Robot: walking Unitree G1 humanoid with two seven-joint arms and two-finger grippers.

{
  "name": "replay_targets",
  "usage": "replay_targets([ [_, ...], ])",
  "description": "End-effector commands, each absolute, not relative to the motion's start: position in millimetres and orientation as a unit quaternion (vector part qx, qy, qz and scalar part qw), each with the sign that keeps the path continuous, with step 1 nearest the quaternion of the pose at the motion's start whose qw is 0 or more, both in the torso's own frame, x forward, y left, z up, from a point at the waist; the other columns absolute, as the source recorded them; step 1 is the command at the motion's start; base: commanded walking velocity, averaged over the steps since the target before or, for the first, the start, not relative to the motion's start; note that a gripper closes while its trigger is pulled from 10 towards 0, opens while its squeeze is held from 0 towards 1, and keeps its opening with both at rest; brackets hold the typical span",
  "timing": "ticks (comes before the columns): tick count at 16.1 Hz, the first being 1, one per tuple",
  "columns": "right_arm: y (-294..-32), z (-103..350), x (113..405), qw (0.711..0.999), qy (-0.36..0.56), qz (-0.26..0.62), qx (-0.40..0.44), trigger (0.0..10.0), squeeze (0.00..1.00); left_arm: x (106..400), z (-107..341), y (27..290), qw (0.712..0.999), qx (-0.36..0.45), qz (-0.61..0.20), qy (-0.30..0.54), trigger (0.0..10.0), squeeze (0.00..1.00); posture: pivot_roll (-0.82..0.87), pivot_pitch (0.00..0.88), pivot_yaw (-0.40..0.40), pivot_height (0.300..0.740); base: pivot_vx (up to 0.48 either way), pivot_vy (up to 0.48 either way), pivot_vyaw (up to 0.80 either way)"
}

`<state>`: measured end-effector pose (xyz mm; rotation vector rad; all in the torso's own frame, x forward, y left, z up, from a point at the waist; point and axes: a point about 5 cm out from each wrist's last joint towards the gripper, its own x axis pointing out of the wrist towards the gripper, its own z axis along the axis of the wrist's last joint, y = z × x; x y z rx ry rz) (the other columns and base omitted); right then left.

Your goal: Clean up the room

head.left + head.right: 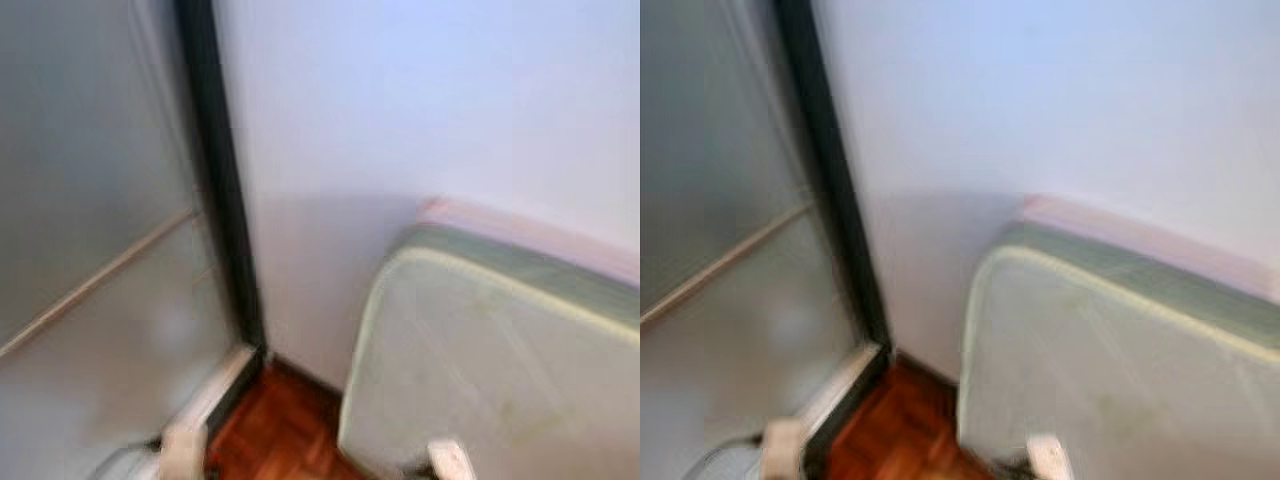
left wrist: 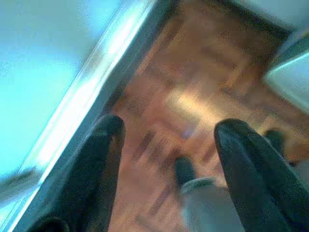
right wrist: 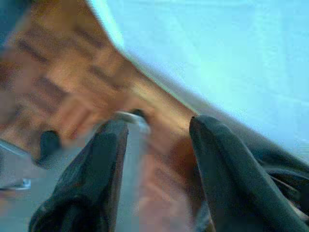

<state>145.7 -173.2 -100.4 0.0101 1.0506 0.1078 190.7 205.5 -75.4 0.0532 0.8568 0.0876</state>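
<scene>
My left gripper [image 2: 169, 128] hangs open over the brown parquet floor [image 2: 193, 72], next to the pale door track [image 2: 91, 92], with nothing between its fingers. My right gripper [image 3: 159, 125] is open too, low over the same parquet [image 3: 58, 63] beside a pale blue-white surface [image 3: 217, 53]. Both wrist views are blurred. A pale bit of my left arm [image 1: 185, 450] and of my right arm [image 1: 450, 460] show at the bottom of the head view.
A pale green mattress [image 1: 500, 370] leans against the white wall [image 1: 420, 110] on the right. A frosted glass door [image 1: 100, 220] with a black frame [image 1: 225, 200] stands on the left. A narrow strip of parquet [image 1: 280, 430] lies between them. A blurred grey and black shape [image 2: 198, 191] sits on the floor.
</scene>
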Motion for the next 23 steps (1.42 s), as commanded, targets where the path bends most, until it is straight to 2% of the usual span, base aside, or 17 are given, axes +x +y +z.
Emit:
replay_targets([
  [1, -169.8, -98.9, 150.5, 0.867, 0.495, 0.053, 0.008, 10.0, 0.00, 183.2, -77.8, 212.8, 0.904, 0.030, 0.051, 0.424, 10.0, 0.00, 0.00, 0.043, -0.050, 0.740, 0.000, 0.000, -0.79],
  [4, -169.9, -98.6, 150.8, 0.868, 0.493, 0.052, 0.007, 10.0, 0.00, 183.4, -77.7, 213.1, 0.904, 0.031, 0.051, 0.424, 10.0, 0.00, 0.00, 0.044, -0.050, 0.740, 0.000, 0.000, -0.79],
  [23, -170.3, -98.0, 152.1, 0.869, 0.491, 0.060, -0.004, 10.0, 0.00, 183.8, -77.6, 212.5, 0.904, 0.033, 0.051, 0.424, 10.0, 0.00, 0.00, 0.043, -0.050, 0.740, 0.000, 0.000, 0.00],
])
